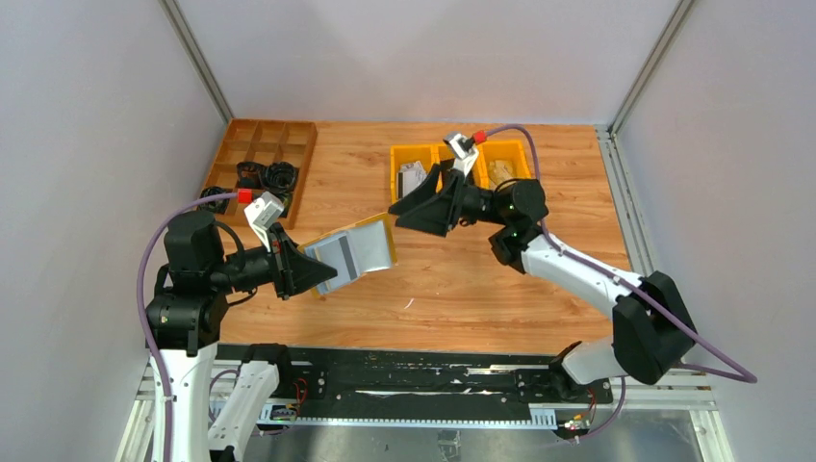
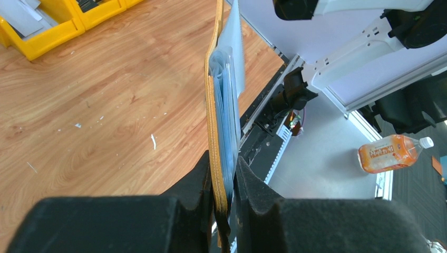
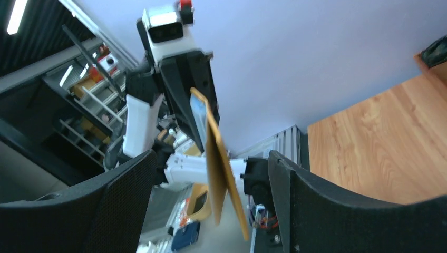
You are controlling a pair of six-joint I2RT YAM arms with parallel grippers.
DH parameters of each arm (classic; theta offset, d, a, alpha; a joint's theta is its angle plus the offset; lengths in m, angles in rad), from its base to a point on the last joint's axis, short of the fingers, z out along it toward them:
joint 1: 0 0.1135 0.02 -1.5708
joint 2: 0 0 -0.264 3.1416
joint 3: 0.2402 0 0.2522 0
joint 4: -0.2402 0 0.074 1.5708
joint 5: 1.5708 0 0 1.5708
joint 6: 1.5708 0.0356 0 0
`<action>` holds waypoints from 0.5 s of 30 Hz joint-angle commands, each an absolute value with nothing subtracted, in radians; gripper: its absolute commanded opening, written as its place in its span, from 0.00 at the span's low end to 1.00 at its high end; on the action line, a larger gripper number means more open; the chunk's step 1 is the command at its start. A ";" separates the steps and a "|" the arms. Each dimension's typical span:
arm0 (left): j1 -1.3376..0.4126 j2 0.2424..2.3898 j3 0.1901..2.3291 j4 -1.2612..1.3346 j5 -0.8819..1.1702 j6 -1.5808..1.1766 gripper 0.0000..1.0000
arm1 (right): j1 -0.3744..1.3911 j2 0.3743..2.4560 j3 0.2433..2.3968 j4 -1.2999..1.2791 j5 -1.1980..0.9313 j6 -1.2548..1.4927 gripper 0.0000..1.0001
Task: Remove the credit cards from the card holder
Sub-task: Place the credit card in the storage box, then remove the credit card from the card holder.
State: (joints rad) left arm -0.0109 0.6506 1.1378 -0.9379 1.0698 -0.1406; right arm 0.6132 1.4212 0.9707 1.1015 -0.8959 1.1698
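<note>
left tool [image 2: 225, 174] pinches card holder [image 2: 213, 105], right tool [image 3: 211, 163] spread: you shd nip credit cards' [image 2: 227, 95] top edge & pull straight out.

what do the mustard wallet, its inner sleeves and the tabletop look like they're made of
Mustard-yellow folding card holder: matte leather or a leather-look material, going by its thick, dull tan edge; which of the two is unclear.
Pale blue inner sleeves: thin, glossy plastic, layered and partly see-through.
Tabletop: wood or wood-look laminate, smooth, with visible grain.
</note>
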 commanded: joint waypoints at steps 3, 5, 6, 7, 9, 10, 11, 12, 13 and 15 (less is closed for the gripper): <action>-0.014 0.642 1.161 -0.934 1.081 -0.141 0.00 | 0.750 1.268 0.909 0.939 -0.934 0.935 0.81; -0.014 0.642 1.165 -0.935 1.079 -0.142 0.00 | 0.803 1.240 0.935 0.754 -0.894 0.793 0.81; -0.014 0.642 1.164 -0.934 1.079 -0.143 0.00 | 0.825 1.235 0.952 0.665 -0.872 0.737 0.82; -0.013 0.642 1.164 -0.935 1.078 -0.144 0.00 | 0.847 1.238 0.966 0.631 -0.852 0.700 0.83; -0.014 0.641 1.164 -0.934 1.078 -0.146 0.00 | 0.881 1.256 0.992 0.554 -0.812 0.657 0.80; -0.014 0.641 1.164 -0.935 1.080 -0.147 0.00 | 0.896 1.270 1.001 0.540 -0.787 0.643 0.76; -0.014 0.641 1.165 -0.936 1.081 -0.148 0.00 | 0.911 1.279 1.009 0.526 -0.763 0.632 0.75; -0.014 0.642 1.165 -0.937 1.084 -0.149 0.00 | 0.924 1.291 1.020 0.503 -0.742 0.619 0.72; -0.014 0.643 1.167 -0.935 1.086 -0.152 0.00 | 0.937 1.305 1.032 0.478 -0.714 0.602 0.70; -0.014 0.639 1.167 -0.935 1.089 -0.156 0.00 | 0.951 1.322 1.050 0.447 -0.675 0.585 0.63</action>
